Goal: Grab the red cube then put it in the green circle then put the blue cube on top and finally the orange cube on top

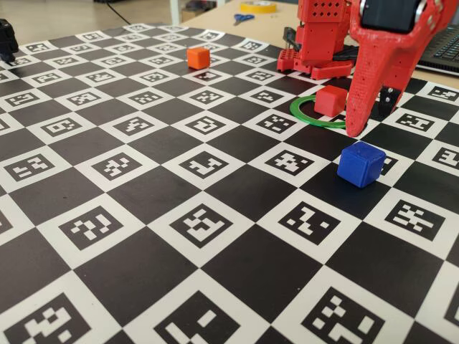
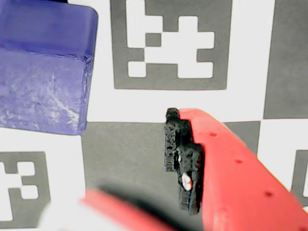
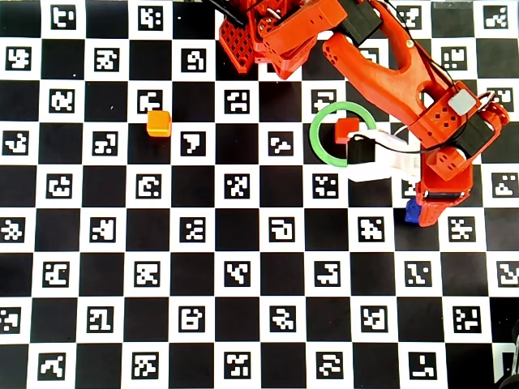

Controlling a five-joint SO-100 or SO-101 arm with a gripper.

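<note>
My worry is knocking the blue cube (image 1: 361,163) away: in the wrist view it sits off to the upper left of the padded finger (image 2: 185,166), not squarely between the jaws, so a careless descent could push it or clip one corner. A wide swing might also nudge the red cube (image 1: 330,100), which sits inside the green ring (image 1: 305,115). The gripper (image 1: 369,118) looks spread apart and empty, tips raised above the board (image 1: 143,215), over and beside the blue cube. The orange cube (image 1: 198,58) waits well apart.
</note>
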